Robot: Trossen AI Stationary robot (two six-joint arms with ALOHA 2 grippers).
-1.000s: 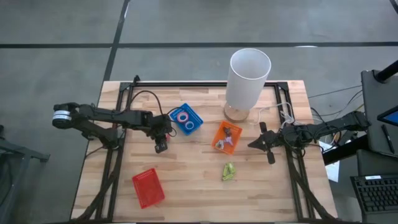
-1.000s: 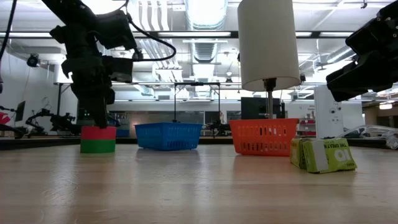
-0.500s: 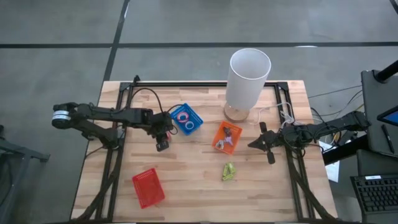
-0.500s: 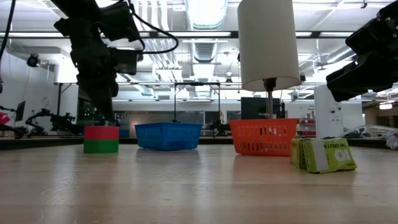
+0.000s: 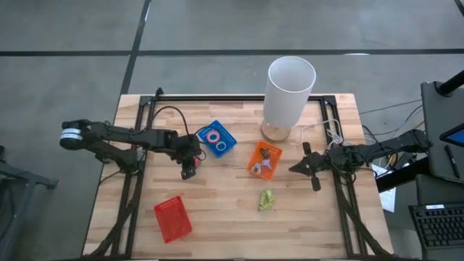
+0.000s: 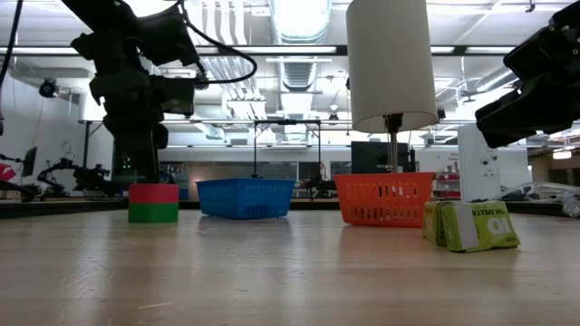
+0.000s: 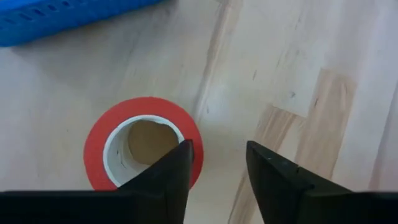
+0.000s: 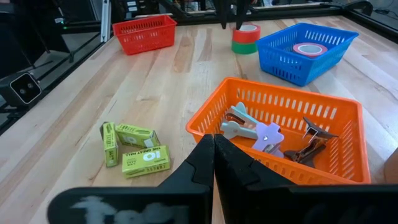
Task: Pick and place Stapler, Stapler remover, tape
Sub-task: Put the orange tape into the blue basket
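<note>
A tape roll, red above and green below (image 6: 153,202), stands flat on the table just left of the blue basket (image 5: 217,138). It also shows in the left wrist view (image 7: 99,155) and the right wrist view (image 8: 247,34). My left gripper (image 7: 219,163) is open and points down over it, one finger above the roll's rim and the other outside it. A pink tape roll (image 5: 212,135) lies in the blue basket. My right gripper (image 5: 299,167) is shut and empty, right of the orange basket (image 5: 264,160). My left gripper comes at the red and green roll from above. One fingertip (image 7: 181,155) is at the roll's rim (image 7: 198,163) on the side nearest the other finger, which stands outside the roll. I cannot tell whether it touches. The roll stands flat on the table.
The orange basket holds staple removers (image 8: 255,132). Green staple boxes (image 5: 266,200) lie near the front. A red basket (image 5: 172,217) is at the front left. A tall white lamp (image 5: 288,90) stands at the back. Metal frame rails run along the left and right sides.
My left gripper has risen a little, gone slightly toward the table's right edge, and come down again over the roll. The red and green roll has slid a little toward the table's right edge and still stands flat.
</note>
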